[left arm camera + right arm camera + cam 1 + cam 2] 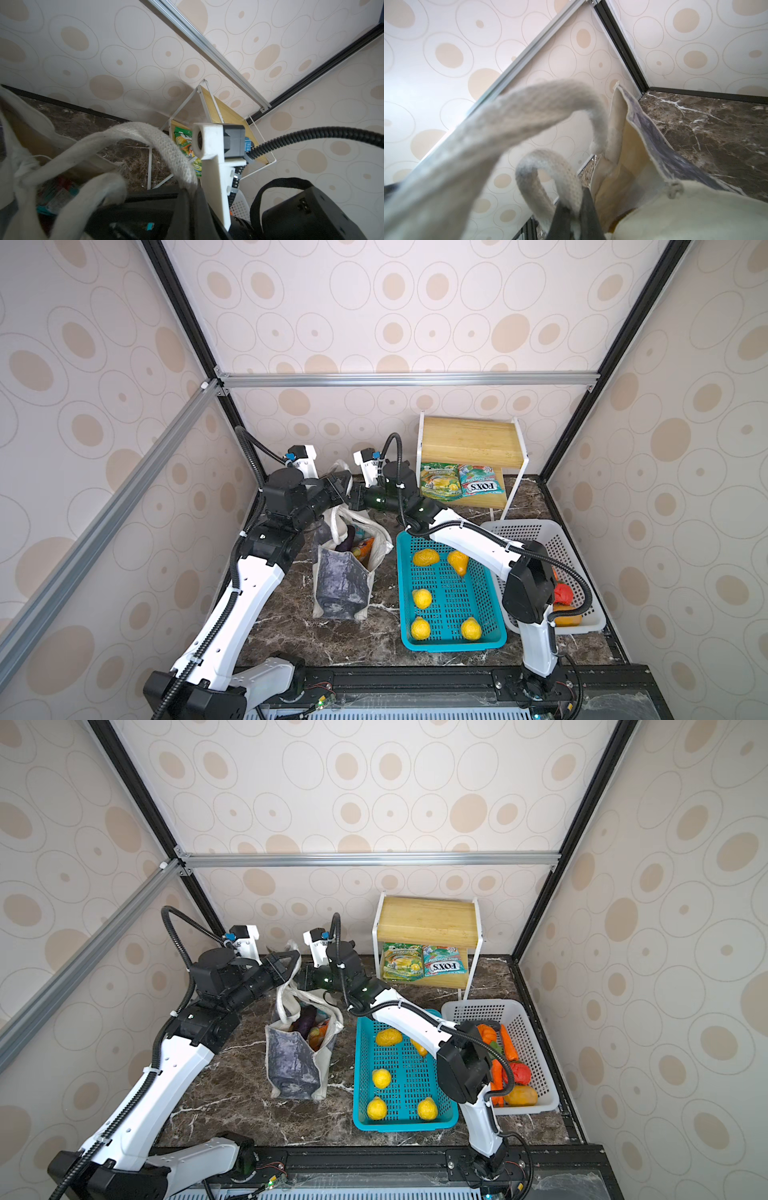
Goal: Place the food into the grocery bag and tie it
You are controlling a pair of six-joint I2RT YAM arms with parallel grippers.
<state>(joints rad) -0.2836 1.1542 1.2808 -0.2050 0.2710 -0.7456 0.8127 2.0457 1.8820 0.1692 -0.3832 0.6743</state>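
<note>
The grocery bag (343, 585) stands upright on the marble tabletop (286, 626), just left of the teal basket (453, 646). Its dark print faces the front and its mouth is open. Inside the mouth, in both top views, we see a purple eggplant (346, 542) and an orange packet (365, 551) lying below the rim.

Both arms reach in over the back of the bag, and their tips almost meet above its far edge. The left gripper (291, 963) has its jaws pressed together on a white strap handle (158, 141). In the left wrist view the strap arcs up from the bag and drops between the 2 black fingers (200, 205), which pinch it with no gap. The right gripper (306, 977) sits just beside the left one. In the right wrist view its fingers (589, 214) are closed just as narrowly on a short loop of strap, and a longer stretch of strap crosses in front of the lens, outside the jaws. We cannot tell whether the 2 grippers hold the same handle or 1 each.

The teal basket holds 5 yellow and orange toy fruits (422, 598), all apart from the arms. To its right, the white basket (540, 1108) holds carrots, a red piece and an orange-yellow one. At the back stands a wooden shelf (469, 439) with 2 snack packets (461, 485) side by side on its lower board.
</note>
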